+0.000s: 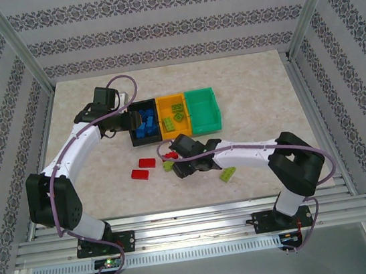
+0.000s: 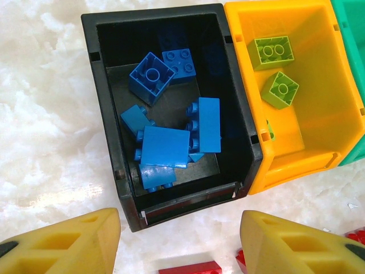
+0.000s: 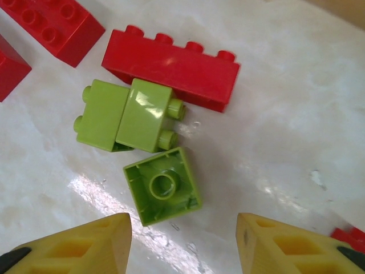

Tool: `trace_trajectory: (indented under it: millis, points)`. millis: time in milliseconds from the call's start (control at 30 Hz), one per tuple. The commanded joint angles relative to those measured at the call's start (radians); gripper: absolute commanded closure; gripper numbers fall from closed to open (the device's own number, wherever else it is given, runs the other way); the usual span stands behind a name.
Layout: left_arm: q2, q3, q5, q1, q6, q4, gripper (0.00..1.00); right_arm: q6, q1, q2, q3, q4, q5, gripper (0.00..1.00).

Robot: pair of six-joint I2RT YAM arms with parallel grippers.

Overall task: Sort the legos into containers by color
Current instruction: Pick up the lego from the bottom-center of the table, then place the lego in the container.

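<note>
The black container (image 2: pixel 102 97) holds several blue legos (image 2: pixel 165 146). Beside it the orange-yellow container (image 2: pixel 336 108) holds yellow-green legos (image 2: pixel 279 89), and the green container (image 1: pixel 203 110) stands at the right end of the row. My left gripper (image 2: pixel 179 240) hovers open and empty just in front of the black container. My right gripper (image 3: pixel 182 245) is open over the table. An upside-down yellow-green lego (image 3: pixel 162 185) lies just ahead of its left finger. Two more yellow-green legos (image 3: pixel 128 114) lie against a long red lego (image 3: pixel 171 68).
Two red legos (image 1: pixel 144 168) lie on the table left of my right gripper (image 1: pixel 172 160). A yellow-green lego (image 1: pixel 227 175) sits by the right forearm. A red lego (image 2: pixel 191 268) lies below my left gripper. Metal frame posts and patterned walls ring the table.
</note>
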Motion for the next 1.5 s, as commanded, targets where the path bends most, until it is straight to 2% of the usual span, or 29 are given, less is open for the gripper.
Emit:
trace_trajectory:
  millis: [0, 333, 500, 600, 767, 1067, 1133, 1267, 1467]
  points:
    - [-0.013, 0.015, 0.004, -0.011, 0.009, 0.001, 0.42, 0.020, 0.016, 0.047, 0.027, 0.010, -0.025, 0.48]
    - [-0.015, 0.015, 0.013, -0.010, 0.008, -0.002, 0.42, 0.014, 0.036, 0.130, 0.067, 0.021, -0.015, 0.49]
    - [-0.016, 0.015, 0.020, -0.011, 0.005, 0.004, 0.42, -0.002, 0.042, 0.136, 0.089, 0.005, -0.010, 0.63]
    - [-0.016, 0.015, 0.012, -0.011, 0.009, -0.004, 0.42, -0.016, 0.042, 0.111, 0.092, -0.001, 0.019, 0.65]
    - [-0.016, 0.019, 0.016, -0.011, 0.006, -0.002, 0.42, -0.078, 0.028, 0.038, 0.100, 0.017, 0.091, 0.65]
    - [-0.016, 0.018, 0.008, -0.010, 0.011, -0.008, 0.42, -0.104, -0.162, 0.123, 0.328, 0.027, 0.093, 0.64]
    - [-0.019, 0.016, 0.009, -0.011, 0.009, -0.003, 0.42, -0.104, -0.200, 0.172, 0.411, 0.010, 0.086, 0.62]
    - [-0.019, 0.016, 0.002, -0.010, 0.012, -0.009, 0.42, -0.107, -0.232, 0.252, 0.527, -0.034, 0.052, 0.50]
    - [-0.023, 0.020, 0.003, -0.011, 0.010, -0.009, 0.42, -0.079, -0.187, 0.175, 0.379, 0.023, 0.007, 0.49]
